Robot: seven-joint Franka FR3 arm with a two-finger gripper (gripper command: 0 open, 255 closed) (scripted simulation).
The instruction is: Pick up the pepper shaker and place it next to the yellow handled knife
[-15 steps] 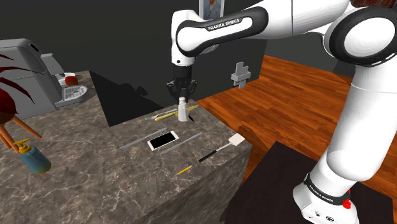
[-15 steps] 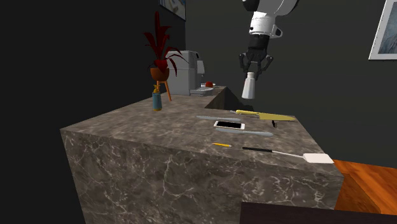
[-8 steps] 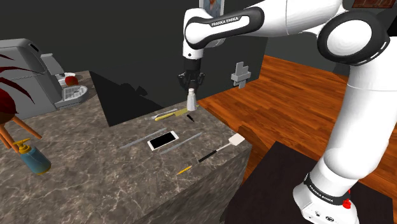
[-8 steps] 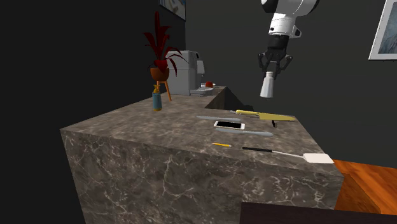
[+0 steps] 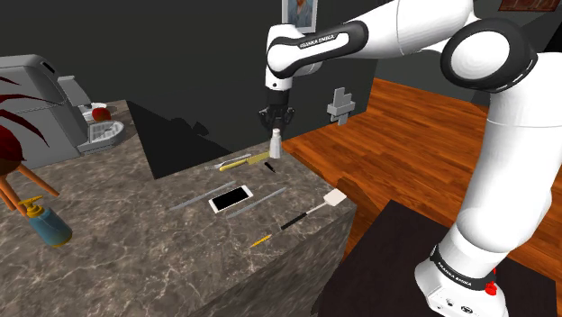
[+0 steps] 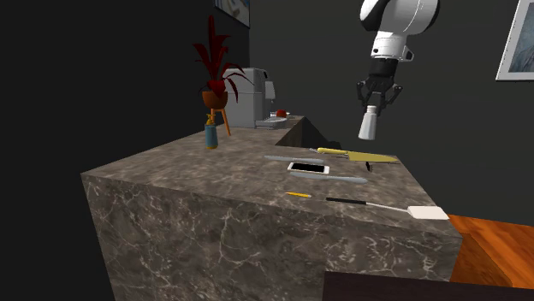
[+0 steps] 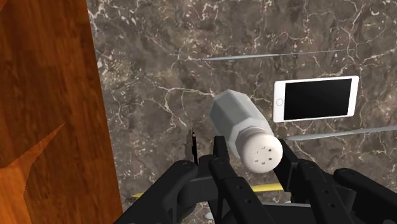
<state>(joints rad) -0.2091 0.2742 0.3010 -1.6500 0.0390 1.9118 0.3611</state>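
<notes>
Dark marble-patterned counter carries flat items. White Franka arm reaches over its end. Black two-finger tool clamped on pale grey faceted pepper shaker, in air above counter, near yellow-handled knife. White smartphone lies in front of knife.

The pepper shaker is pale grey, the end effector black, the counter dark, white-veined.

Dim but sharp renders; the countertop catches soft, even light.
</notes>
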